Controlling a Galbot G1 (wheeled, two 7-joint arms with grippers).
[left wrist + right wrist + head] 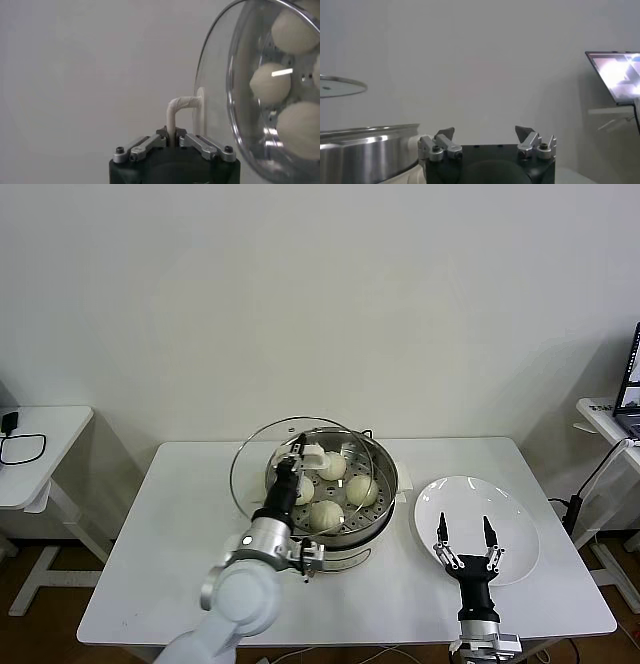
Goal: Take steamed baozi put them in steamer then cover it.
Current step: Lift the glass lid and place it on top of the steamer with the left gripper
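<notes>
Head view shows the left end effector [293,452] clamped on the white rectangular handle [308,452] of the round clear glass cover with a metal rim [250,459]. The cover is held above the round stainless-steel steamer [382,494], tilted and offset toward the robot's left, so that part of it overhangs the white tabletop [170,534]. It is not seated on the pot rim.

Four cream-white steamed baozi [326,515] rest on the perforated steel tray inside the steamer, close together. The flat white plate [510,524] at the robot's right carries nothing visible, which suggests loading is complete and only the covering step remains.

Left wrist view confirms the grip: the handle [176,111] runs down between the closed fingers [141,148], and the glass disc [215,90] stands at a slant to the camera, with buns visible through it. Gripping the handle keeps the fingers clear of the glass and the rim.

The right end effector [465,536] hovers over the near edge of the plate with its jaws spread wide and nothing between them. Right wrist view shows its fingertips [445,134] well apart, with the steamer wall [365,150] to one side. This position keeps it clear of the cover's path.

Next requirement, as judged: level the cover, centre it over the pot, and lower it until the metal rim seats all round.
</notes>
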